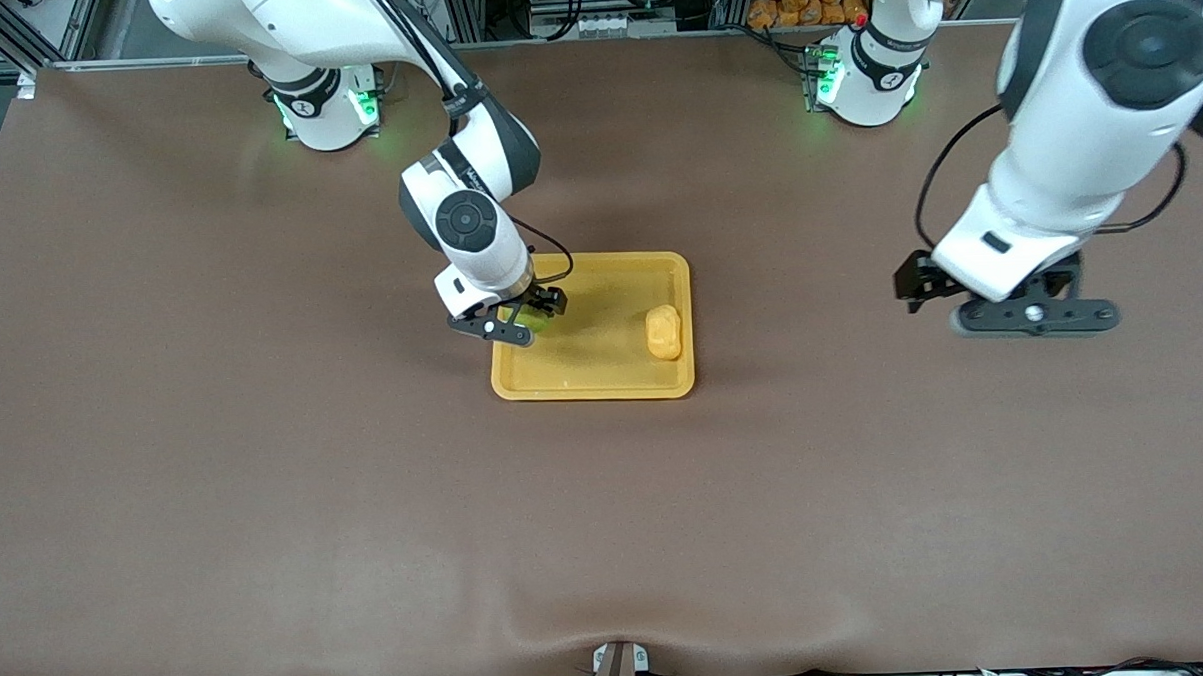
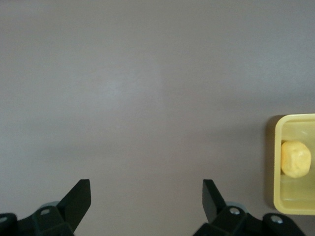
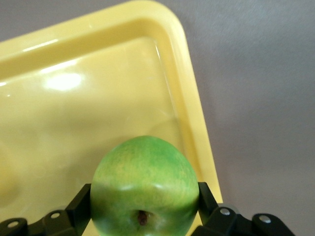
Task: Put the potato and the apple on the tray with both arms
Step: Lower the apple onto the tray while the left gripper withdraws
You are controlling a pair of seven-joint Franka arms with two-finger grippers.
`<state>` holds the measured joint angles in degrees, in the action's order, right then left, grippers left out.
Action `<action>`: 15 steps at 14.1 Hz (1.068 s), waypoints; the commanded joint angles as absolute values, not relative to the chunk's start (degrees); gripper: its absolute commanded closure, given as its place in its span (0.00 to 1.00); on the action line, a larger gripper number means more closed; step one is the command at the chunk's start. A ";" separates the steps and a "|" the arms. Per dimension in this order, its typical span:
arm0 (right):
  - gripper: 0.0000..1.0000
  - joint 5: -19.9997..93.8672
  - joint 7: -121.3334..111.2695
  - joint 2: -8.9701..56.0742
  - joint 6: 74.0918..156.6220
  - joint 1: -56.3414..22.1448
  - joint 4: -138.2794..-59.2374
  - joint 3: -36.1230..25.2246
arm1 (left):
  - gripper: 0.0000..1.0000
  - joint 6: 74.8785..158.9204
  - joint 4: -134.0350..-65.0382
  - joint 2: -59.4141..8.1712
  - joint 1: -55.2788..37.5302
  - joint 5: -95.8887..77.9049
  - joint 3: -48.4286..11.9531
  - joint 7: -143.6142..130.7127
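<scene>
While the right pincer [image 1: 523, 321] grips the apple [image 1: 537, 319] between its two fingers, what matters for the coming move is what lies straight below: the tray [image 1: 603, 381], over whose end toward the right arm's side of the bench [image 1: 266, 470] the apple hangs. In the right wrist view the apple [image 3: 144, 187] sits clamped with its stem dimple facing the camera, and the tray floor [image 3: 74, 123] fills the space under it, with the rounded corner and rim close by; I judge the drop point is inside the rim but not far from it. How high the apple is above the tray floor I cannot tell. The potato [image 1: 664, 333] already lies in the tray at the end toward the left arm's side, its long axis running roughly from the robots' edge of the bench toward the camera's edge, well apart from the apple. The left pincer [image 1: 1031, 315] hovers wide and empty over bare bench, off toward the left arm's end, and that arm is moving away; its wrist view shows the spread fingers [image 2: 78, 199] and the potato [image 2: 296, 158] in the tray's end. Counted: one apple, one potato, one tray, two arms. The right arm is the nearer to the tray.
</scene>
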<state>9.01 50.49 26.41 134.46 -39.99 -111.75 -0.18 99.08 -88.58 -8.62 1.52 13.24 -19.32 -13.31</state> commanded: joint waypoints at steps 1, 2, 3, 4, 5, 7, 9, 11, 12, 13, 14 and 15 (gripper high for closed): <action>1.00 9.93 51.59 27.77 134.38 -40.69 -110.57 -0.97 | 0.00 96.16 -87.81 -6.16 4.74 10.99 -19.51 -10.03; 1.00 9.93 51.59 28.21 134.73 -40.69 -110.48 -0.88 | 0.00 94.67 -86.85 -5.54 4.92 10.64 -19.34 -10.02; 1.00 9.93 51.59 28.65 135.35 -40.69 -110.39 -0.88 | 0.00 93.61 -86.40 -5.36 4.92 10.63 -19.25 -10.02; 1.00 9.93 51.59 29.26 135.87 -40.78 -110.39 -0.88 | 0.00 92.47 -86.31 -4.58 5.36 10.63 -19.16 -10.02; 1.00 9.93 51.59 29.70 136.05 -40.87 -110.39 -0.88 | 0.00 91.59 -86.31 -3.70 5.80 10.63 -19.16 -9.85; 0.93 10.02 51.59 30.23 136.23 -40.96 -110.04 -0.88 | 0.00 90.53 -86.40 -2.64 5.89 10.98 -19.07 -9.58; 0.13 10.11 53.42 31.28 136.14 -40.96 -109.43 -0.88 | 0.00 89.83 -86.40 -1.76 6.15 10.99 -18.98 -9.06; 0.00 10.02 54.49 31.90 135.97 -41.04 -108.28 -0.88 | 0.00 89.82 -86.40 -1.76 8.69 10.46 -19.33 -6.69; 0.00 10.02 54.49 31.90 135.44 -40.96 -107.76 -0.88 | 0.00 89.82 -86.40 -1.58 8.96 9.41 -19.07 -5.64; 0.00 10.02 54.23 31.64 135.27 -40.87 -107.67 -0.88 | 0.00 89.74 -86.40 -1.15 8.96 8.80 -18.64 -5.45; 0.00 9.93 53.97 31.47 135.18 -40.78 -107.67 -0.88 | 0.00 89.65 -86.57 -0.36 8.27 8.44 -16.54 -4.84; 0.00 9.84 53.96 31.20 134.31 -40.69 -107.75 -0.88 | 0.00 89.21 -86.75 0.43 6.87 8.35 -14.87 -3.18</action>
